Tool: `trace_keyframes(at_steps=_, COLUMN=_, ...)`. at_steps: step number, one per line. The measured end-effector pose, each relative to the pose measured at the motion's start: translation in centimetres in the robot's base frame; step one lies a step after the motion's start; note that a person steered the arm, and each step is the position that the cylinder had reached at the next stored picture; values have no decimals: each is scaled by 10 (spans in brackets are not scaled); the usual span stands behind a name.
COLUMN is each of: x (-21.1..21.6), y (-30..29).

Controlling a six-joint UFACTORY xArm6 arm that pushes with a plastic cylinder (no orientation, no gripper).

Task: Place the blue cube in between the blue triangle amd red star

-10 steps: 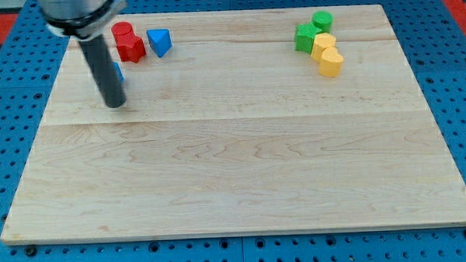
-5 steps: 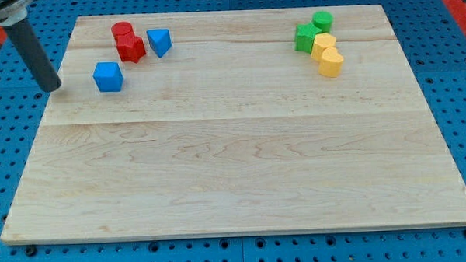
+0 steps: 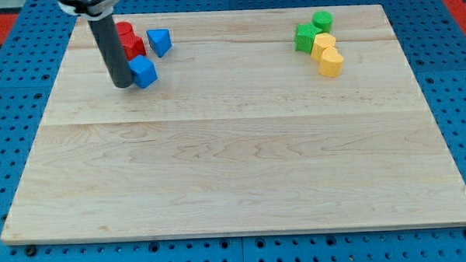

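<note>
The blue cube [image 3: 144, 72] sits flat on the wooden board in the far left part of the scene, its left side partly hidden behind the dark rod. The red star [image 3: 133, 48] lies just beyond it, slightly to the left, nearly touching the cube. The blue triangle [image 3: 160, 42] rests to the right of the star, a small gap between them, just beyond the cube.

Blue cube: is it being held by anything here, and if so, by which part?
Nothing holds it. The blue cube lies on the board with my tip against its side towards the view's left, pushing only; a rod cannot grasp.
</note>
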State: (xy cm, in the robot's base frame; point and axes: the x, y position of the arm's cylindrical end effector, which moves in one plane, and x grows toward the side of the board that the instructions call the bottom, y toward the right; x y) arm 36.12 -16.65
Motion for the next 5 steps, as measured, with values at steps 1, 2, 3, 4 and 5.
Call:
trace_keyframes(at_steps=1, x=8, y=2)
trace_keyframes(at_steps=2, x=18, y=11)
trace_keyframes(at_steps=3, x=7, y=37)
trace_keyframes(at_steps=4, x=-29, y=22)
trace_keyframes(at_steps=5, x=-47, y=15)
